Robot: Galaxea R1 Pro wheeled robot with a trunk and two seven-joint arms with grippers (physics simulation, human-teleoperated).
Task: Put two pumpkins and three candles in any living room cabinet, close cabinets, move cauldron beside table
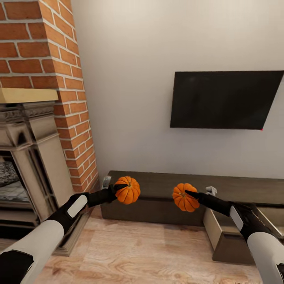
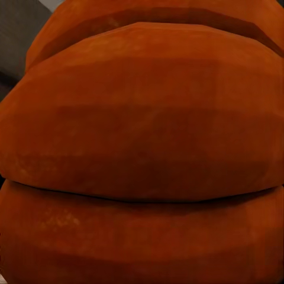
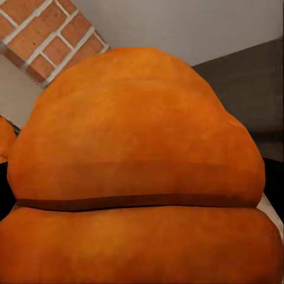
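Orange fills both wrist views: each gripper is clamped on a pumpkin. The left gripper (image 1: 118,188) holds the left pumpkin (image 1: 127,190), one black finger (image 1: 120,186) lying across its top; in the left wrist view the ribbed skin of that pumpkin (image 2: 142,148) sits right against the lens. The right gripper (image 1: 190,196) holds the right pumpkin (image 1: 184,197), with a dark finger (image 1: 192,193) pressed over its stem side; in the right wrist view this pumpkin (image 3: 139,171) blocks most of the sight, with brick (image 3: 50,44) and pale wall behind it.

Both pumpkins hang in the air, well apart from each other, in front of the long, low, dark brown cabinet (image 1: 157,185) that runs along the white wall (image 1: 126,59). At the right end, a drawer (image 1: 228,232) stands pulled out, its pale inside showing beneath the right arm. A black TV (image 1: 227,100) is mounted on the wall above the cabinet. To the left stands a brick chimney (image 1: 39,43) with a carved stone fireplace (image 1: 35,157). Light wood floor (image 1: 138,252) lies below.
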